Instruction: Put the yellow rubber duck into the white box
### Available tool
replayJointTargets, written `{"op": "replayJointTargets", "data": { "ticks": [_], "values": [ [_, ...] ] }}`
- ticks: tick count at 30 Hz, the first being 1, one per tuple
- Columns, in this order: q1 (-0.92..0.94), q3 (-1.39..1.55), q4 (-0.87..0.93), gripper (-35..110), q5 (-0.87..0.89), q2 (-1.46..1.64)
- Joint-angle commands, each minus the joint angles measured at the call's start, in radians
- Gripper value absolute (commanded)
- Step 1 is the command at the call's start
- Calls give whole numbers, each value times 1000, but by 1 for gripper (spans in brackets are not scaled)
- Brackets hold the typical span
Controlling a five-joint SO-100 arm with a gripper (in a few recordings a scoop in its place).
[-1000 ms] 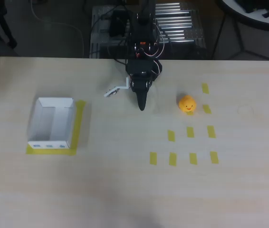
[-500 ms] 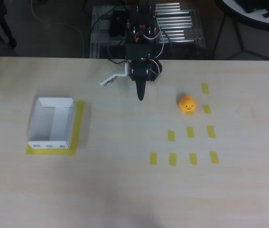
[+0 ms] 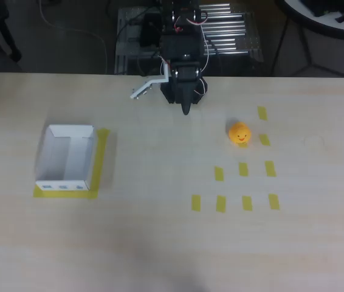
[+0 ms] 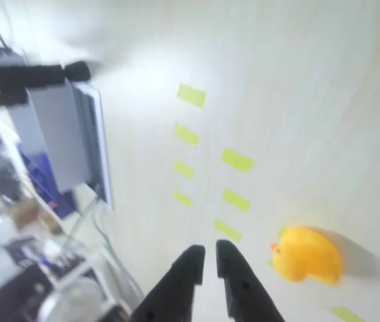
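The yellow rubber duck (image 3: 240, 132) sits on the pale table, right of centre, among yellow tape marks. At the left the open-topped white box (image 3: 64, 184) rests on a yellow tape patch, with small blue marks on its near wall. My black gripper (image 3: 186, 111) hangs near the table's far edge, pointing toward the near side, left of and beyond the duck. In the wrist view its two dark fingers (image 4: 188, 261) lie close together with nothing between them, and the duck (image 4: 307, 255) lies just right of the gripper (image 4: 207, 249).
Several yellow tape rectangles (image 3: 243, 169) mark the table to the right and in front of the duck. The arm's base and a metal rack (image 3: 223, 30) stand behind the far edge. A white bracket (image 3: 144, 90) sticks out left of the gripper.
The gripper has risen higher above the table. Duck and box have not moved.
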Motion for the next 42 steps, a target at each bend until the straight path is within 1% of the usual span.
{"op": "replayJointTargets", "data": {
  "ticks": [1, 4, 7, 9, 13, 15, 19, 21, 24, 34, 42],
  "values": [
    [-104, -160, 40, 1, -123, -51],
    [-155, -170, 55, 5, -150, -77],
    [-204, -149, 97, 16, -210, -95],
    [-250, -120, 110, 21, -268, -109],
    [-380, -37, 141, 41, -351, -141],
    [-463, -5, 172, 43, -374, -158],
    [-598, 69, 195, 52, -360, -189],
    [-643, 103, 192, 53, -354, -210],
    [-660, 123, 164, 53, -344, -242],
    [-609, 163, 23, 54, -351, -400],
    [-604, 104, -15, 54, -342, -534]
  ]
}}
